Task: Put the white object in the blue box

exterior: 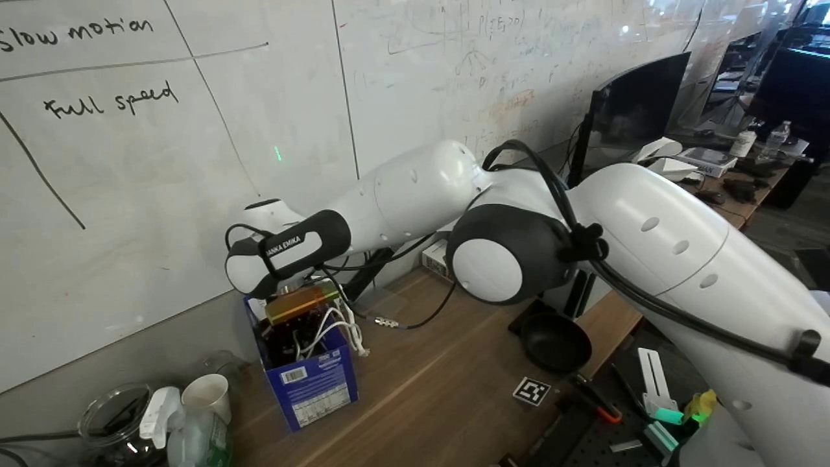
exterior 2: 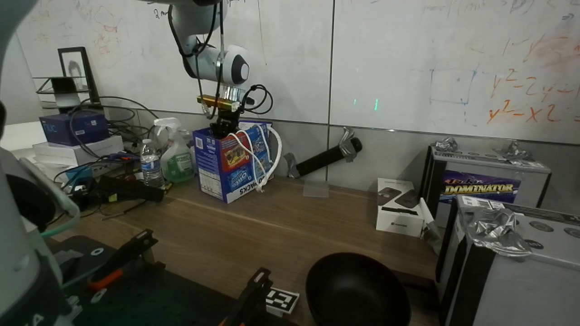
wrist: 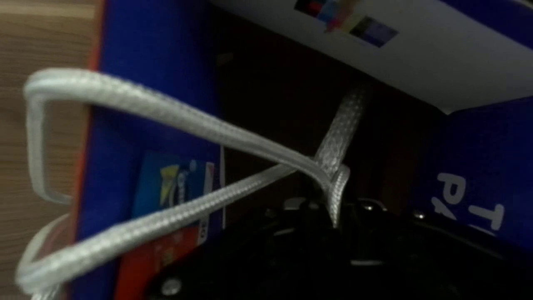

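Currently, gripper (wrist: 334,212) points down into mouth of blue box (exterior 2: 210,158), jaws pinching white cord (wrist: 200,123). Cord partly inside; wrist view shows 2 strands crossing 1 side wall; loops hang outside in both exterior views.

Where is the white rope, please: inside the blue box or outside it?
Partly in: the wrist view shows the white rope dipping into the blue box, while loops hang over its edge.
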You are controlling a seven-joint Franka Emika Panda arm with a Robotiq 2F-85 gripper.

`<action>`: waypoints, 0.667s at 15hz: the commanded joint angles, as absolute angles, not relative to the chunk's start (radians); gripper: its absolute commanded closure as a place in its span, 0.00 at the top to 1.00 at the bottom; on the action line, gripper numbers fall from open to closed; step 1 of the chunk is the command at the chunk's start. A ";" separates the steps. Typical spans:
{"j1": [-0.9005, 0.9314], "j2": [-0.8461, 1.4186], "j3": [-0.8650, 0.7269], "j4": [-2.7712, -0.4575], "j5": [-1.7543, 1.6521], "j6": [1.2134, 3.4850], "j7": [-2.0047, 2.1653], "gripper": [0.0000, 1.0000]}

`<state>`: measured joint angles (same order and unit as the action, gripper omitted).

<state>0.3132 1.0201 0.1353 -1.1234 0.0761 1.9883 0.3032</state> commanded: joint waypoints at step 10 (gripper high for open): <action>0.320 1.126 0.167 -0.975 0.111 1.859 0.222 0.05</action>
